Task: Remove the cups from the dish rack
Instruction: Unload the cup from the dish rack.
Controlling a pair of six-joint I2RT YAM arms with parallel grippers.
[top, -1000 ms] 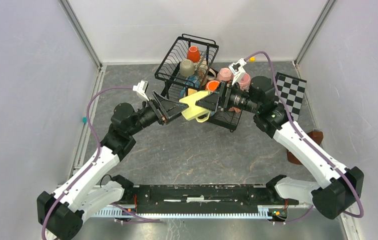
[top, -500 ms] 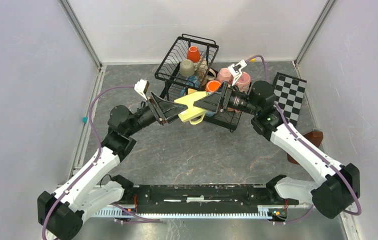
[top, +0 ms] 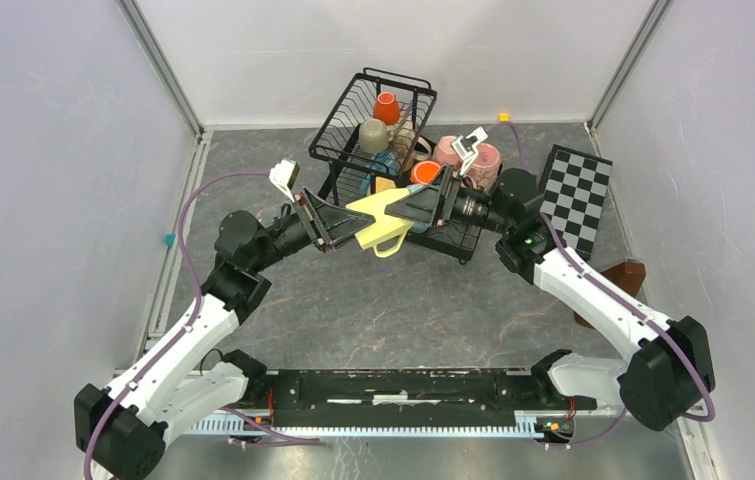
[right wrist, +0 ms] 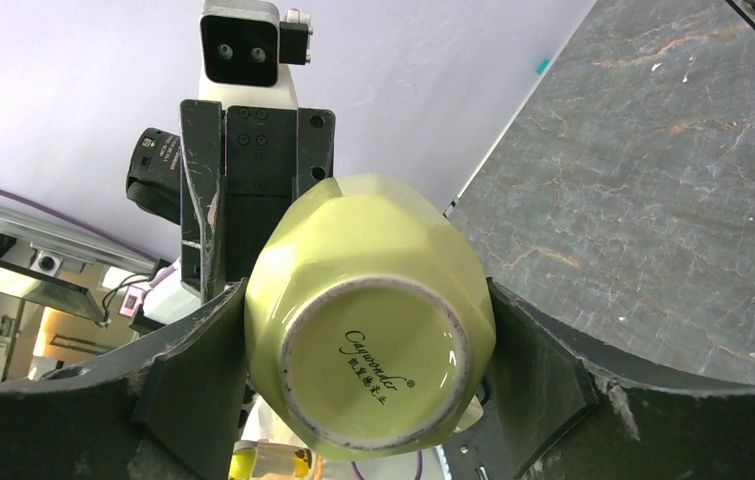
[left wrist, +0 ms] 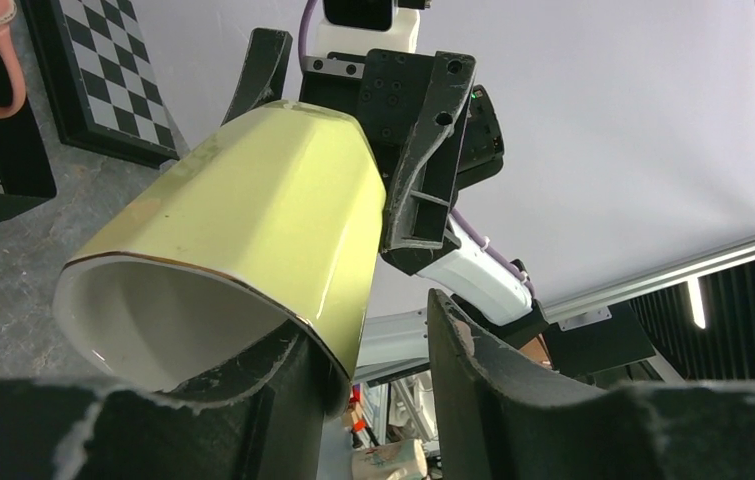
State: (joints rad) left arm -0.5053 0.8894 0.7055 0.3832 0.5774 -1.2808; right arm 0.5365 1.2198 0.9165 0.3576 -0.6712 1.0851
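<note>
A yellow cup [top: 378, 218] hangs in the air in front of the dish rack [top: 394, 78], lying on its side between both grippers. My right gripper [top: 400, 207] is shut on its base end, with the fingers pressed on both sides of the yellow cup [right wrist: 373, 350]. My left gripper [left wrist: 378, 330] straddles the rim of the yellow cup [left wrist: 253, 220]. One finger sits inside the mouth and the other stands off the outer wall with a gap. Orange [top: 386, 107], beige [top: 373, 135] and pink [top: 448, 150] cups rest in the rack.
A black-and-white checkered board [top: 575, 195] leans right of the rack. A brown object [top: 628, 275] lies by the right wall. Grey walls and metal rails enclose the grey tabletop [top: 383, 310].
My left gripper's jaws have narrowed around the yellow cup's rim. The cup and my right gripper have drifted slightly left and away from the rack.
</note>
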